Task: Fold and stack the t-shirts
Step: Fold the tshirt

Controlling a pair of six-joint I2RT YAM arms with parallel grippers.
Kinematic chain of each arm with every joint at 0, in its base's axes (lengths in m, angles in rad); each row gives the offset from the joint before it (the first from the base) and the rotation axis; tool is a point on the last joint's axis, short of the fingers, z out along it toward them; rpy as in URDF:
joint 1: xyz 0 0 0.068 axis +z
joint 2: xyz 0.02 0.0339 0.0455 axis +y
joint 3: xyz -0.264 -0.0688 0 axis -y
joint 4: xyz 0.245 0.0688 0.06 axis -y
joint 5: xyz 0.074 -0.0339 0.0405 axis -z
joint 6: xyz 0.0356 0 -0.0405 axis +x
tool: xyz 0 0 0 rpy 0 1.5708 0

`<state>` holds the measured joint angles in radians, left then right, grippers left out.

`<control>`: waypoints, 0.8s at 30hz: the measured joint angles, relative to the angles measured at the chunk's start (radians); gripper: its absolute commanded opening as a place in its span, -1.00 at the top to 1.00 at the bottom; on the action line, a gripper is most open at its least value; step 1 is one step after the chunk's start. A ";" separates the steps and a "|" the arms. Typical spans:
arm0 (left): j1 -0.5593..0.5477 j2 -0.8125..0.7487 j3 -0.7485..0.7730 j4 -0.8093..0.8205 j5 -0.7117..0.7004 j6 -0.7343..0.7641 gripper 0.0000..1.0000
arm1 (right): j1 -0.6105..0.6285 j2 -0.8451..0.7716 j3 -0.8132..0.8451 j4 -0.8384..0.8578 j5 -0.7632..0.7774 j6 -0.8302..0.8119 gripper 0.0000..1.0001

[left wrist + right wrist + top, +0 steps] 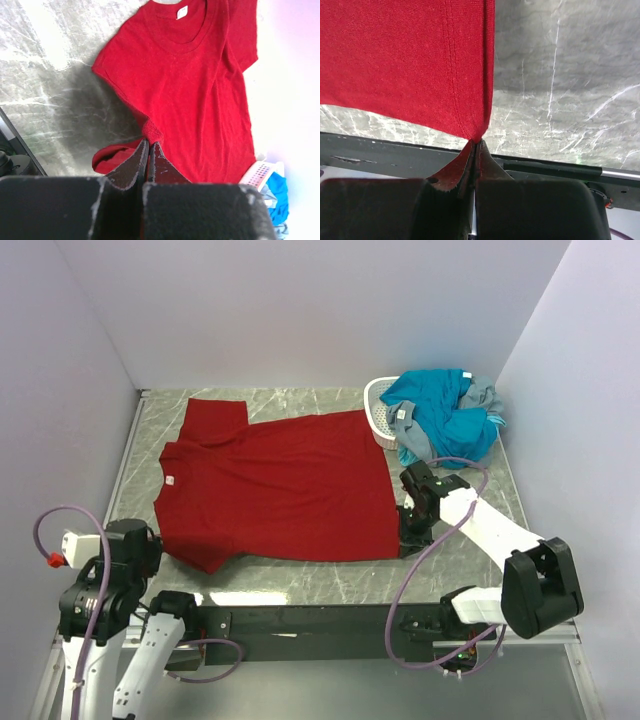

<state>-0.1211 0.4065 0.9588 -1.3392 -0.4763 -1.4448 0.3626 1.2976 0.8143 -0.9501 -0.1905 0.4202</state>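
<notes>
Spread nearly flat on the grey, white-veined table: dark red t-shirt of soft fine knit, round neck and small white label to the left, double-stitched hem to the right; near sleeve rumpled. Pinched between the closed black jaws of the left gripper, that sleeve's edge; clamped likewise in the right gripper, the near hem corner, cloth drawn to a point. Far right, crumpled teal and grey t-shirts heaped over a white perforated basket.
</notes>
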 measured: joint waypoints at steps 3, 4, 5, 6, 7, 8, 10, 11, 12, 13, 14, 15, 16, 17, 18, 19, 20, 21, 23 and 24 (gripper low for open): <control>0.000 0.014 -0.001 0.001 0.001 0.011 0.99 | 0.002 0.001 -0.003 -0.006 -0.002 0.006 1.00; 0.000 0.023 -0.003 0.007 0.002 0.019 0.99 | 0.002 0.001 -0.003 -0.005 0.000 0.007 1.00; 0.000 0.032 -0.006 0.017 0.003 0.027 0.99 | 0.002 0.003 -0.002 -0.005 0.003 0.007 1.00; 0.000 0.045 -0.010 0.029 0.006 0.038 0.99 | 0.002 0.010 0.001 -0.006 0.008 0.007 1.00; 0.000 0.061 -0.016 0.054 0.011 0.053 0.99 | 0.001 0.019 0.006 -0.006 0.014 0.007 1.00; 0.000 0.087 -0.023 0.083 0.016 0.071 0.99 | 0.001 0.033 0.014 -0.008 0.018 0.007 1.00; 0.000 0.142 -0.029 0.136 0.031 0.098 0.99 | 0.000 0.063 0.041 -0.011 0.029 0.006 1.00; 0.000 0.179 -0.030 0.167 0.040 0.116 0.99 | -0.001 0.079 0.063 -0.015 0.034 0.006 1.00; 0.000 0.216 -0.032 0.200 0.047 0.130 0.99 | -0.003 0.096 0.086 -0.016 0.039 0.005 1.00; 0.000 0.248 -0.034 0.233 0.054 0.148 0.99 | -0.008 0.112 0.111 -0.013 0.040 0.005 1.00; 0.000 0.277 -0.035 0.263 0.059 0.163 0.99 | -0.014 0.126 0.134 -0.012 0.040 0.003 1.00; 0.000 0.307 -0.035 0.297 0.061 0.179 0.99 | -0.022 0.142 0.159 -0.011 0.041 0.002 1.00; 0.000 0.336 -0.035 0.330 0.063 0.193 0.99 | -0.028 0.159 0.185 -0.008 0.041 0.000 1.00; 0.000 0.354 -0.035 0.354 0.064 0.203 0.99 | -0.033 0.180 0.213 -0.007 0.043 -0.002 1.00; 0.000 0.373 -0.035 0.383 0.066 0.215 0.99 | -0.036 0.201 0.237 -0.008 0.042 -0.004 1.00; 0.000 0.391 -0.035 0.410 0.068 0.227 0.99 | -0.039 0.230 0.267 -0.005 0.043 -0.008 1.00; 0.000 0.407 -0.035 0.438 0.069 0.237 0.99 | -0.040 0.259 0.299 -0.003 0.043 -0.014 1.00; 0.000 0.421 -0.035 0.461 0.069 0.246 0.99 | -0.042 0.289 0.330 -0.002 0.043 -0.018 1.00; 0.000 0.455 -0.034 0.507 0.069 0.263 0.99 | -0.045 0.347 0.388 -0.001 0.043 -0.028 1.00; 0.000 0.472 -0.032 0.526 0.069 0.273 0.99 | -0.049 0.375 0.419 -0.002 0.044 -0.034 1.00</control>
<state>-0.1207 0.8783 0.9268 -0.8135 -0.4072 -1.1721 0.3138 1.6722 1.2331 -0.9516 -0.1467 0.3866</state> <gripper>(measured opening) 0.013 0.008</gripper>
